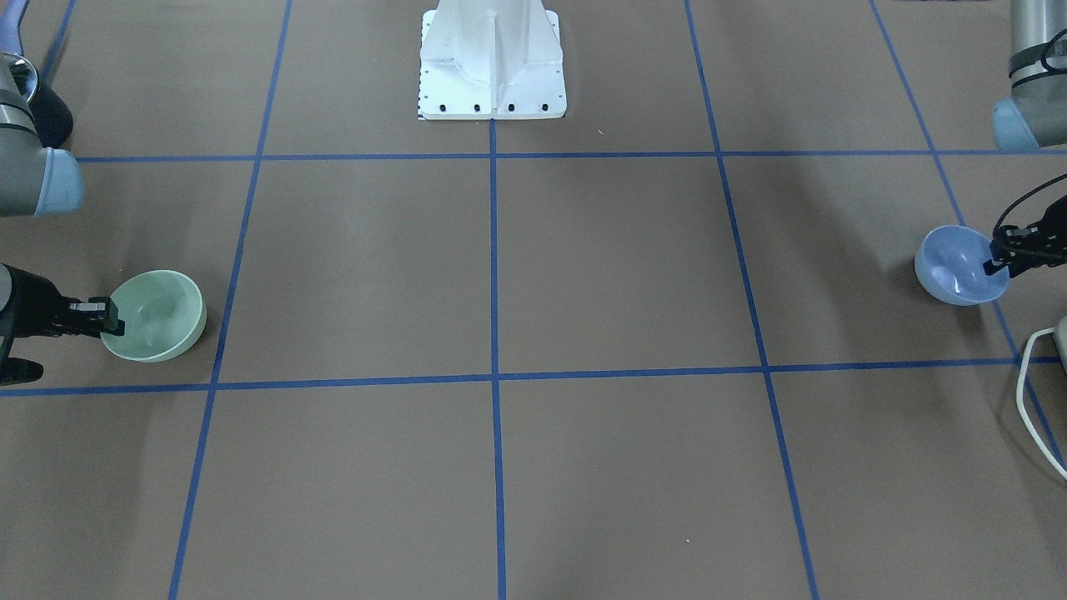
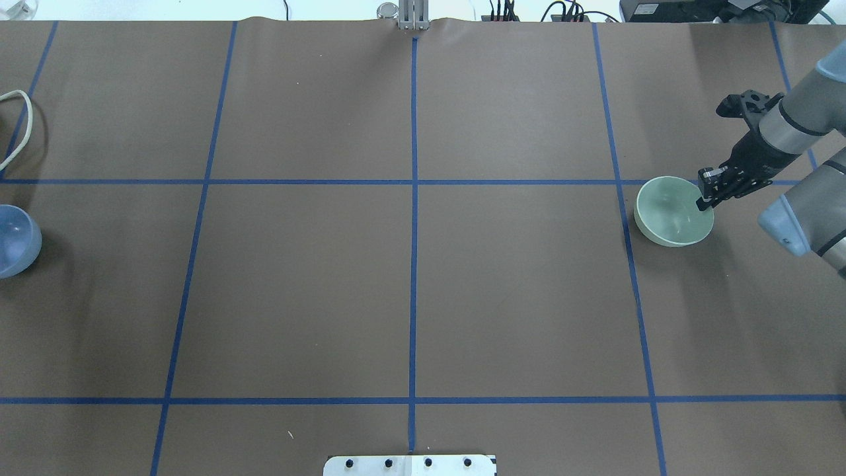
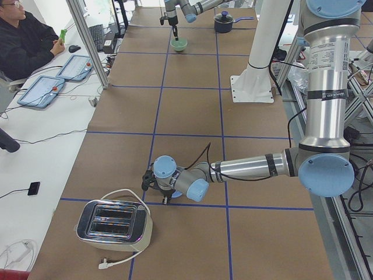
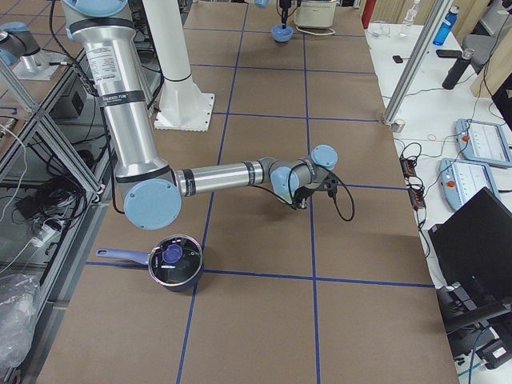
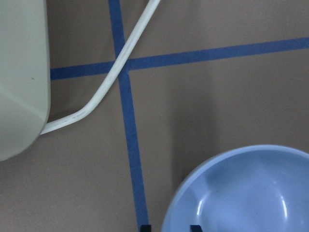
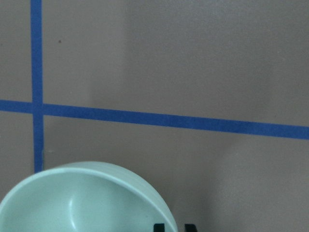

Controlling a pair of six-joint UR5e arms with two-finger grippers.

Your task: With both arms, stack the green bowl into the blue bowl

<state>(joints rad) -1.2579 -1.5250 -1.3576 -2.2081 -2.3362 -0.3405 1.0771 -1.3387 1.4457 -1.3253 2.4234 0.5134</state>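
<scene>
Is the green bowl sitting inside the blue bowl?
No, the green bowl and the blue bowl sit far apart at opposite ends of the table.

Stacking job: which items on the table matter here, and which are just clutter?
Job:
green bowl, right tool at its rim
blue bowl, left tool at its rim

Clutter:
toaster with white cord
lidded pot
white pedestal

Green bowl [image 1: 156, 315] & blue bowl [image 1: 959, 264] upright, opposite table ends.
</scene>
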